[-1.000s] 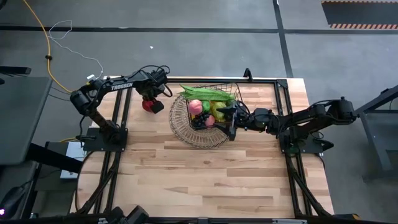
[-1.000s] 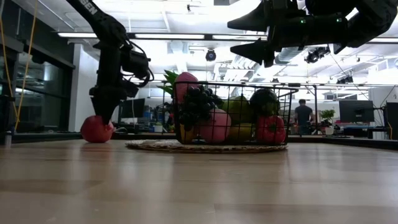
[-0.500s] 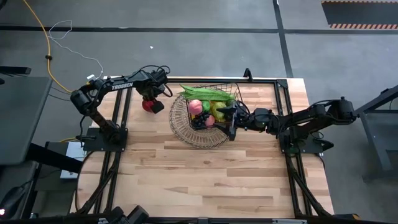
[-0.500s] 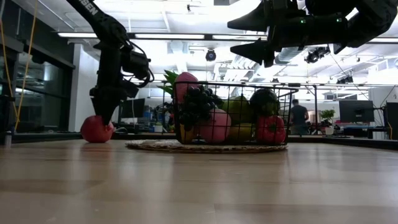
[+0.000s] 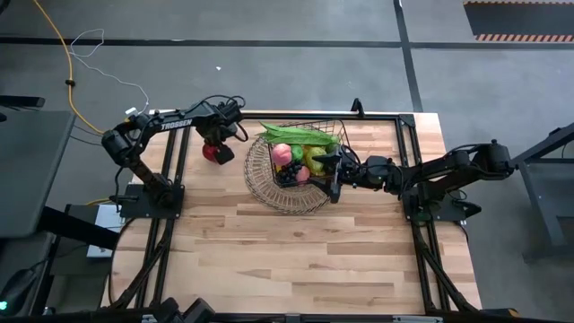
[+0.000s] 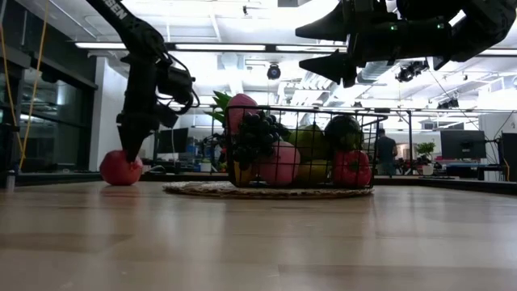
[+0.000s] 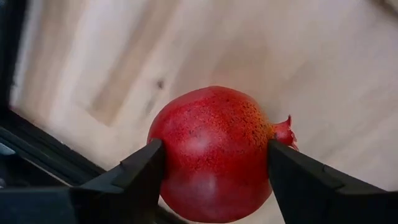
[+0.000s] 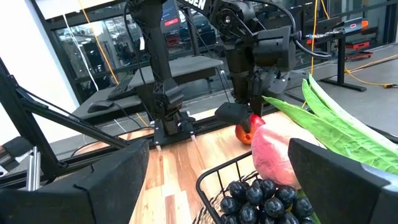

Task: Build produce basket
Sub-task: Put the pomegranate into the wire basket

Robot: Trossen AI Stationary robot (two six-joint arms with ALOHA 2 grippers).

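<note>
Item: pomegranate (image 7: pixel 214 152), red, w/ small crown tip, is seen on the wooden table (image 5: pixel 296 251) near its far left edge, well apart from the basket. Left gripper (image 5: pixel 218 149) is lowered over it; fingers (image 7: pixel 134 180) are set against both sides of the fruit in the left wrist view, so it is clamped, fruit at table level in the low view (image 6: pixel 120 168). Item: basket (image 5: pixel 316 135), dark wire mesh, rect. rim, is stood on a wider round shallow wire dish (image 5: pixel 269 184) at table centre-far. Contents noted: dark grapes (image 6: pixel 254 133), pink fruit (image 5: pixel 282 152), long green pods (image 5: pixel 300 135) laid across the far rim, yellow and green pcs, a red piece (image 6: pixel 351 168) at the right end in the low view. Right gripper (image 5: pixel 330 167) is held just above the basket's right side, fingers (image 8: pixel 348 180) spread wide apart, nothing between them. Bkgd: a person (image 6: pixel 388 149) is seen standing in the room beyond the table.
</note>
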